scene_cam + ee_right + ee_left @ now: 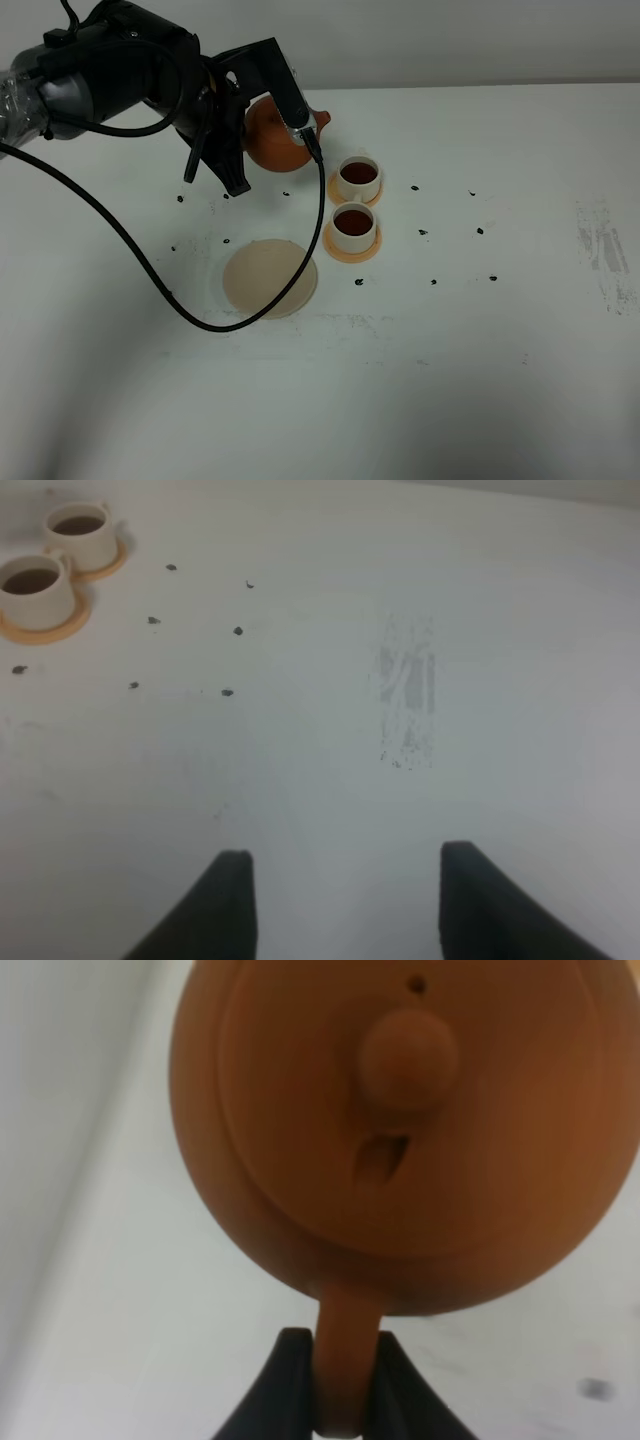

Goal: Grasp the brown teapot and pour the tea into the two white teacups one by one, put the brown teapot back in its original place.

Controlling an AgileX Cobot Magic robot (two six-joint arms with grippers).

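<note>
1. Holding the teapot (272,138) by its handle, our left claw (340,1385) is clamped tight, at ten o'clock from the filled cups (356,203).
2. We should level it, then lower gently onto the beige disc (270,278) at seven o'clock.
3. Our right claw (345,900) holds nothing, though its jaws look parted.

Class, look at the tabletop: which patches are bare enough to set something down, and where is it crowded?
Free: the beige disc, with nothing on it; the near table in front of it; and the right side around the grey smudge. Crowded: the back left, where the left gripper holds the brown teapot beside the two filled teacups on orange coasters.
</note>
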